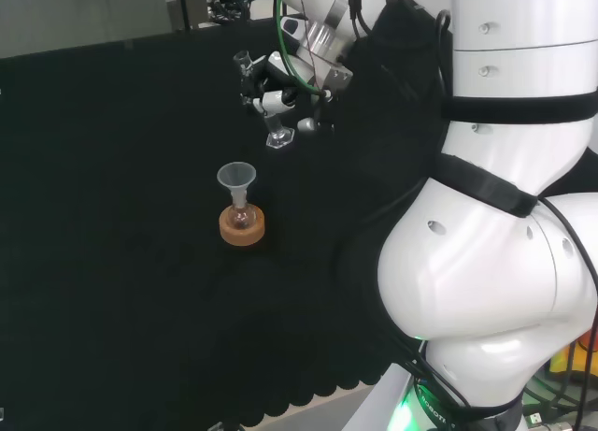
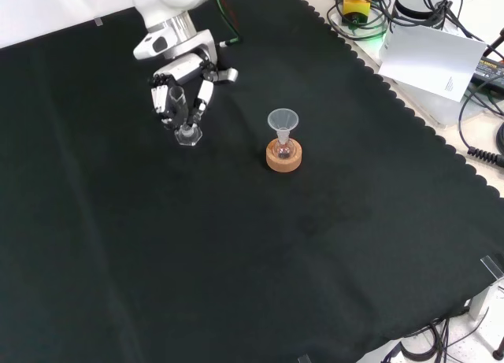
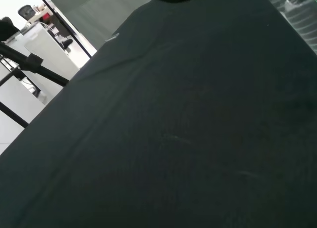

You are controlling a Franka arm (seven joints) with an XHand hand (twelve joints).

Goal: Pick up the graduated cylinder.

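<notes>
The graduated cylinder (image 2: 184, 119) is clear, with a hexagonal foot (image 1: 279, 139), and is held a little tilted at the far side of the black cloth. My black and white hand (image 2: 183, 78) has it gripped, and its fingers (image 2: 205, 92) and thumb curl round the cylinder's upper part (image 1: 263, 99). The foot may be on the cloth or clear of it; I cannot tell which. The wrist view looks across bare black cloth.
A small round flask with a clear funnel (image 2: 282, 120) in its neck sits on a cork ring (image 1: 242, 227), apart from the cylinder. The arm's white links (image 1: 495, 263) fill the head view's right. A paper sheet (image 2: 431, 54) and cables lie beyond the cloth's scalloped edge.
</notes>
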